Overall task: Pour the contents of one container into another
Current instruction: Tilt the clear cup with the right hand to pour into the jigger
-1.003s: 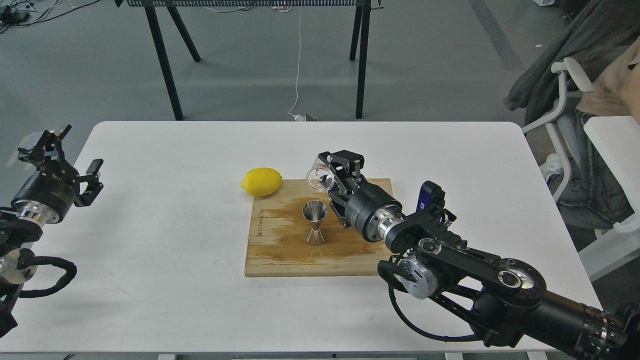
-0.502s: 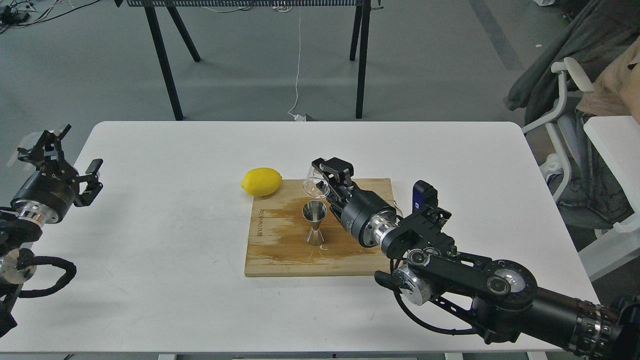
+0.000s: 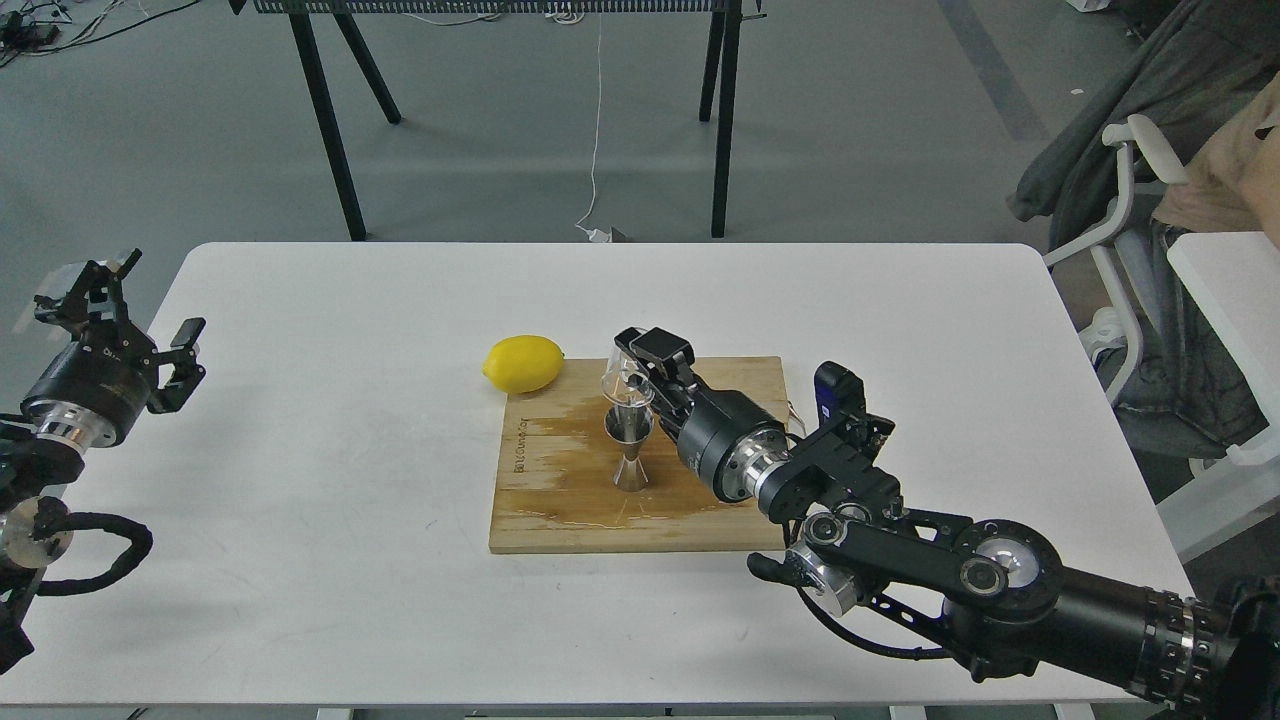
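- The right claw (image 3: pixel 640 368) is gripping the clear cup (image 3: pixel 622 383), fingers closed tight around it, and it's tipping the cup so the mouth is pointing down and to the left.
- The cup's rim is sitting right over the top of the steel jigger (image 3: pixel 630 446), looking like it's touching or just about touching it. Can't tell if any liquid is coming out.
- The jigger is standing upright on the wooden board (image 3: pixel 560 500), just below and in front of the right claw.
- The left claw (image 3: pixel 135 320) is hanging out way off at the left edge, fingers spread apart, holding nothing.
- The board is looking wet and dark across the middle, and a lemon (image 3: pixel 523 363) is sitting at its back left corner.
- Everything's lying on a white worktop (image 3: pixel 330 450), with grey floor, black table legs (image 3: pixel 330 120) and a chair (image 3: pixel 1130 230) behind it.
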